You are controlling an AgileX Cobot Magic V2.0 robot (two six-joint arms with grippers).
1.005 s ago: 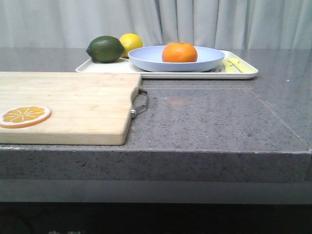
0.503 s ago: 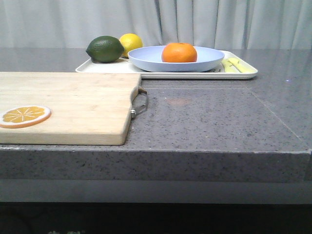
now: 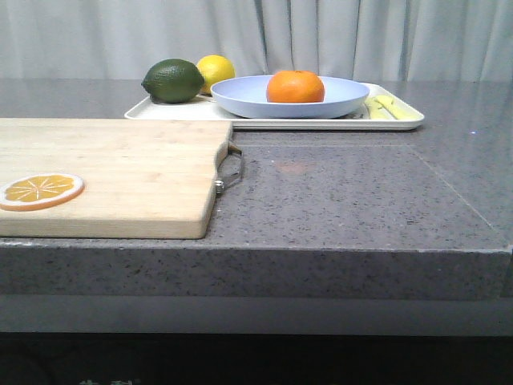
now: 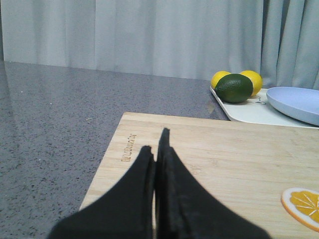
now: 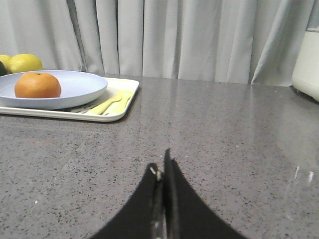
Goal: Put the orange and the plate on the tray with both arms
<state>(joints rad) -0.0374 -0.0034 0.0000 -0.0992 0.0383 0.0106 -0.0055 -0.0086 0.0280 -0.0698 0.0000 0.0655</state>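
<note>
The orange [image 3: 296, 86] [image 5: 37, 85] rests inside the pale lavender-blue plate [image 3: 240, 100] [image 5: 79, 87] [image 4: 296, 102]. That plate stands on the cream-white tray [image 3: 321, 123] [image 5: 122, 99] [image 4: 246, 112] at the far side of the counter. My left gripper [image 4: 155, 142] is shut with nothing in it, over the wooden cutting board, well short of the tray. Shut and empty too, my right gripper [image 5: 160, 162] hovers over bare counter, to the right of the tray and nearer to me. Neither gripper appears in the front view.
A wooden cutting board [image 3: 120, 172] [image 4: 224, 159] with a metal handle [image 3: 230, 168] lies front left, an orange slice disc [image 3: 40, 191] [image 4: 301, 206] on it. A dark green fruit [image 3: 172, 80] [image 4: 233, 88], yellow lemons [image 3: 216, 70] [image 4: 251, 79] and yellow-green cutlery [image 3: 389, 107] [image 5: 107, 104] share the tray. A white appliance [image 5: 306, 59] stands far right.
</note>
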